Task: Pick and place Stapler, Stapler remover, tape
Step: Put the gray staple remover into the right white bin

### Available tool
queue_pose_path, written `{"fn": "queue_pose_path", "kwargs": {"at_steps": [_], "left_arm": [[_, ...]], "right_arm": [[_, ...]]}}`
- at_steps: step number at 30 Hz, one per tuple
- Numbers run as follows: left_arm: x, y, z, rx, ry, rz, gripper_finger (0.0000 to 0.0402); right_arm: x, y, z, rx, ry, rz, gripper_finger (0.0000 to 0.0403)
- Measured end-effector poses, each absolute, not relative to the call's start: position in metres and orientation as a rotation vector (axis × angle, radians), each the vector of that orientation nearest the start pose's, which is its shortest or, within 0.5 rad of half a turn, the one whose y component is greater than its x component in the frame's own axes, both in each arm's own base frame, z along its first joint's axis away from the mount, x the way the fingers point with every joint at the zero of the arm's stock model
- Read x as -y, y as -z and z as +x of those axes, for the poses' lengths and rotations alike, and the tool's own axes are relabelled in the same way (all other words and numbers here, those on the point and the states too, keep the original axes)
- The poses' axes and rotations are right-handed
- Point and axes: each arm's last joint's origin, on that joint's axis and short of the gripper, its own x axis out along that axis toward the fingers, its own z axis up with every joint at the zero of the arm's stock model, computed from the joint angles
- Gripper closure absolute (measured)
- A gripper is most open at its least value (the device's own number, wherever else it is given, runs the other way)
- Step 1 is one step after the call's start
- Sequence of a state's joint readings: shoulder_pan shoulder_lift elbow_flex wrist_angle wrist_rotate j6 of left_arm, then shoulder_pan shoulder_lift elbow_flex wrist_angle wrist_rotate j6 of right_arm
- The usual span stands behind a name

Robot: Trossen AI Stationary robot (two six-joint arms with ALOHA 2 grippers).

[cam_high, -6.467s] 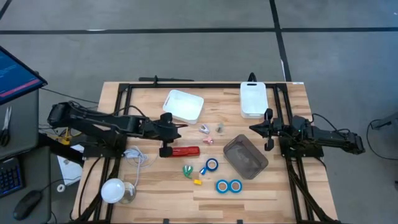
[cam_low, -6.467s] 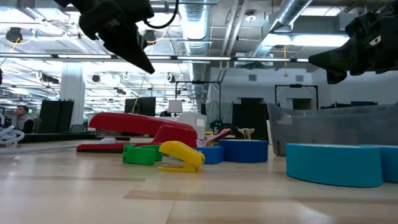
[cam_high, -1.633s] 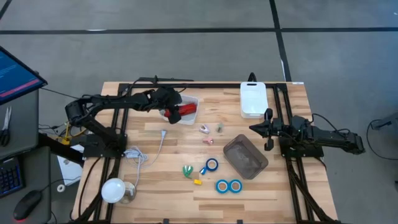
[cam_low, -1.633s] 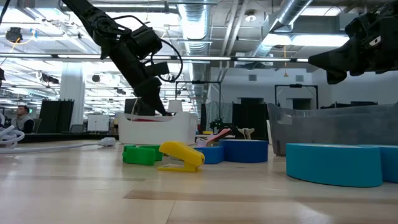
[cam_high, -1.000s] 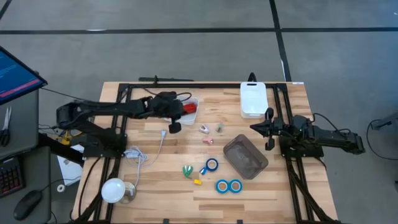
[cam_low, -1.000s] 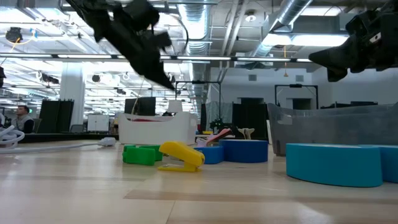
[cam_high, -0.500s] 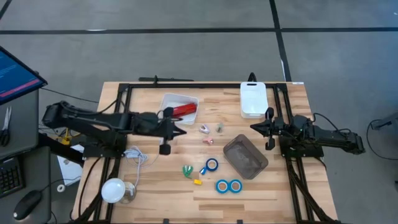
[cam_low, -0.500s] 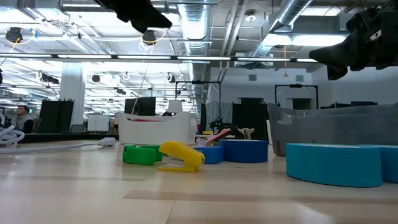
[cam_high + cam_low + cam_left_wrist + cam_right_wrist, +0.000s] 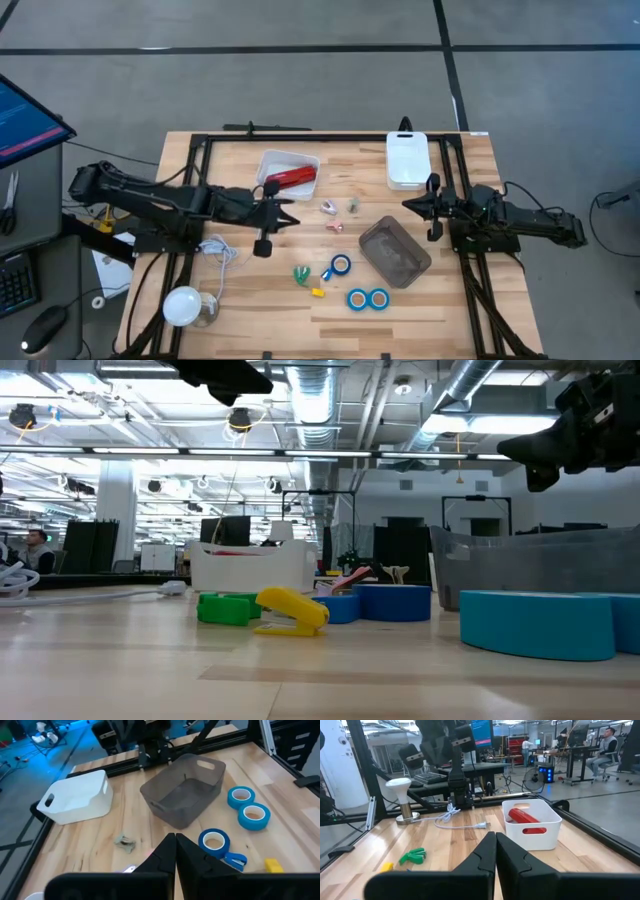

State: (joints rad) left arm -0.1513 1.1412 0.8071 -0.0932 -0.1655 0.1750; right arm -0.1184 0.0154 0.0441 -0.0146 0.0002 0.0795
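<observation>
The red stapler (image 9: 291, 177) lies inside the white bin (image 9: 272, 160) near the table's far edge; the right wrist view shows it there too (image 9: 524, 815). Three blue tape rolls (image 9: 341, 265) (image 9: 357, 298) (image 9: 378, 298) lie flat on the table toward the near edge. Small green (image 9: 301, 272), yellow (image 9: 317, 292) and blue (image 9: 327, 272) pieces lie beside them. My left gripper (image 9: 291, 211) hovers shut over bare wood on the near side of the bin. My right gripper (image 9: 405, 205) waits shut at the table's right, above the grey bin's far end.
An open grey bin (image 9: 395, 251) sits right of centre. A second white bin (image 9: 408, 160) stands at the far right. Small pink and grey pieces (image 9: 330, 208) lie mid-table. A white cable (image 9: 215, 248) and a white lamp (image 9: 182, 305) are at the near left.
My left gripper has drawn back from the white bin toward the table's near edge and risen; in the low view it has climbed to the picture's top. The stapler has stayed lying in the bin.
</observation>
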Motion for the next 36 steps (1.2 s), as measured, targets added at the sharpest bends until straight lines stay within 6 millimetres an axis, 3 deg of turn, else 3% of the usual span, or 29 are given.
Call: {"fn": "queue_pose_path", "kwargs": {"at_steps": [9,21,25,29,36], "left_arm": [[0.038,-0.246,0.239,-0.482,0.014,0.062,0.04],[0.046,-0.247,0.238,-0.448,-0.05,0.088,0.04],[0.046,-0.247,0.238,-0.448,-0.046,0.107,0.04],[0.045,-0.247,0.238,-0.447,-0.072,0.113,0.04],[0.044,-0.247,0.238,-0.445,-0.11,0.122,0.04]], "right_arm": [[0.011,-0.176,0.095,0.019,0.118,0.079,0.0403],[0.013,-0.173,0.099,-0.059,0.178,0.203,0.0403],[0.013,-0.19,0.105,-0.132,0.154,0.136,0.0403],[0.014,-0.212,0.116,-0.289,0.131,-0.037,0.0403],[0.017,-0.252,0.159,-0.4,-0.012,-0.188,0.0403]]}}
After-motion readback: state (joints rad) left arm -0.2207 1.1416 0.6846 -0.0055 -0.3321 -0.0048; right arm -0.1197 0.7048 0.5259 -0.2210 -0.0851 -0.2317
